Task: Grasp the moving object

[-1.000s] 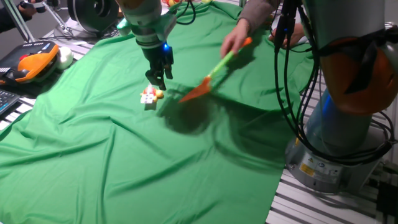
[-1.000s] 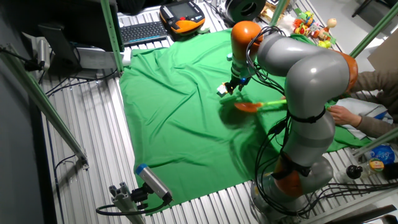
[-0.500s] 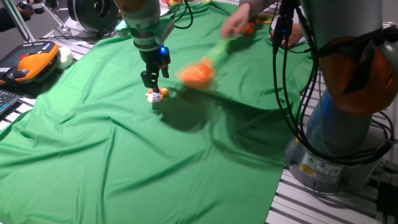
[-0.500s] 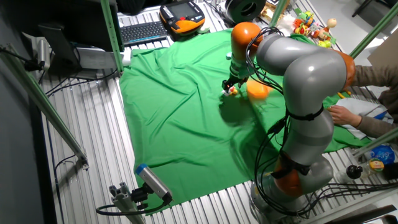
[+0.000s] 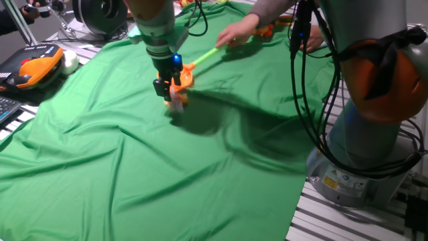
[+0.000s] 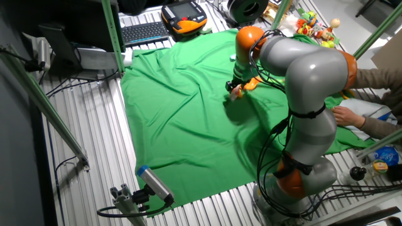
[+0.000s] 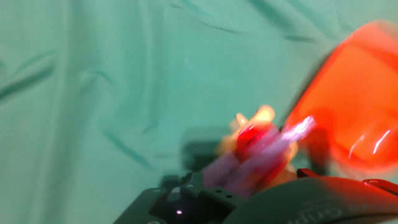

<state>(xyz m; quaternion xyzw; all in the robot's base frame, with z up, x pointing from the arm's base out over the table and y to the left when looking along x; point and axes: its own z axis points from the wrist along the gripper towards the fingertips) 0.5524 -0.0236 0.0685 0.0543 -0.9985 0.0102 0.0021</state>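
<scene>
The moving object (image 5: 176, 101) is a tiny whitish toy with red and yellow bits, blurred by motion on the green cloth (image 5: 100, 167). My gripper (image 5: 167, 92) hangs right over it, fingers pointing down and apart, with the toy just at their tips. The other fixed view shows the toy (image 6: 236, 93) under the gripper (image 6: 233, 88). In the hand view the toy (image 7: 258, 149) is a blurred streak just ahead of the dark fingers. An orange scoop (image 5: 184, 77) with a green handle, held by a person's hand (image 5: 234, 33), touches the toy's far side.
The scoop fills the right of the hand view (image 7: 354, 106). The person's arm reaches in from the far edge. A teach pendant (image 5: 33, 67) lies left of the cloth. Colourful toys (image 6: 311, 25) sit beyond the cloth's far edge. The arm's base (image 5: 374, 134) stands at the right.
The scoop swung away, then came back against the toy. The toy slid right. My gripper came down over it.
</scene>
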